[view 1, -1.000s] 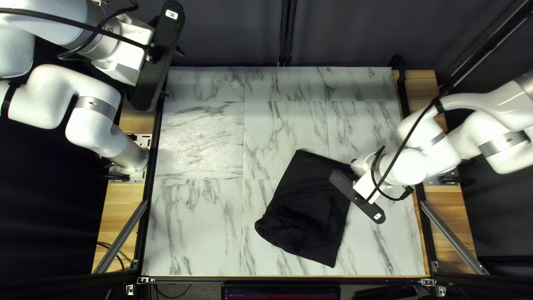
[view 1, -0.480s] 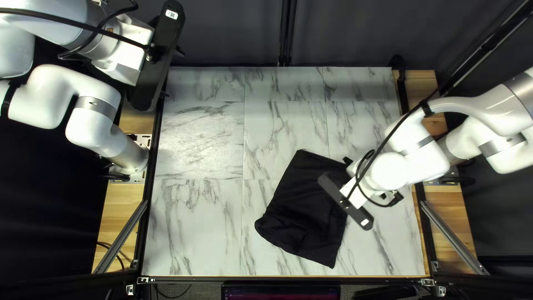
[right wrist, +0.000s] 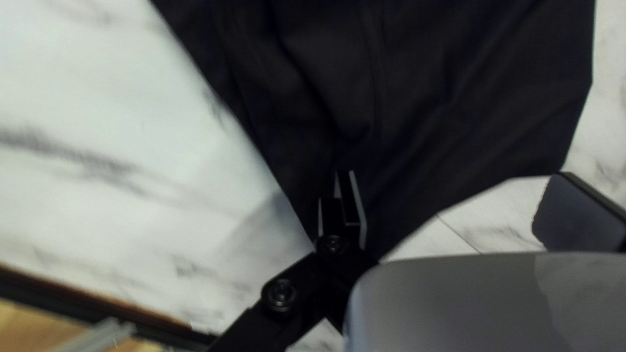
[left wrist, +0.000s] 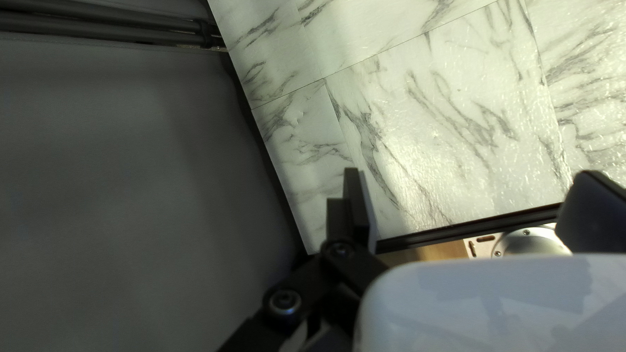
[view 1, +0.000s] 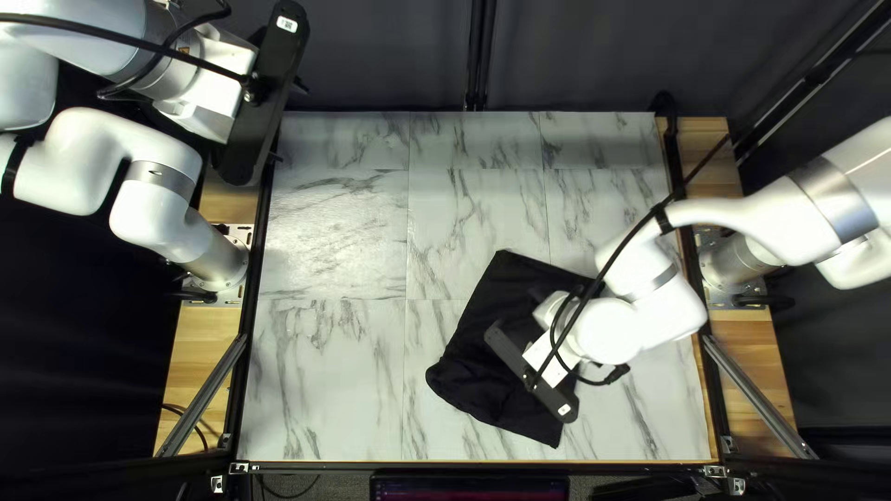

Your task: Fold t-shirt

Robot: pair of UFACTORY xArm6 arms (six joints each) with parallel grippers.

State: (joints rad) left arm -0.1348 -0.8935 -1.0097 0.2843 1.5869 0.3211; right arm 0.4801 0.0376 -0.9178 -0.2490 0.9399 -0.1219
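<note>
Right arm (view 1: 617, 320) has moved down-left across the top left view since the earlier frame: right gripper (view 1: 531, 373) goes from the right edge of the t-shirt (view 1: 492, 301) to over its lower right part, and the cable (view 1: 691, 181) swings along with it. Left arm (view 1: 102, 153) is unchanged, parked upper left of frame, left gripper (view 1: 263, 97) up by the far left corner of the bench (view 1: 334, 232). Shirt hasn't shifted: black, lower middle of frame, a bit right of centre, lying at a slant with one corner pointing at the near edge. Lower left end looks bunched and rumpled; the upper part lies flatter. Right wrist view: right gripper is released, fingers (right wrist: 351, 205) spread wide, nothing pinched. Shirt spreads out ahead of it and narrows toward the nearer finger, shallow creases running through the cloth, marbled surface showing on both sides. Can't tell if a fingertip touches the fabric. Left wrist view: left gripper also released, fingers (left wrist: 355, 202) well apart, grasping nothing; bench corner ahead, grey curtain (left wrist: 117, 169) alongside, round metal arm base (left wrist: 531, 242) showing between the fingers. Screen (view 1: 469, 488) sits at bottom centre of the top left view.
</note>
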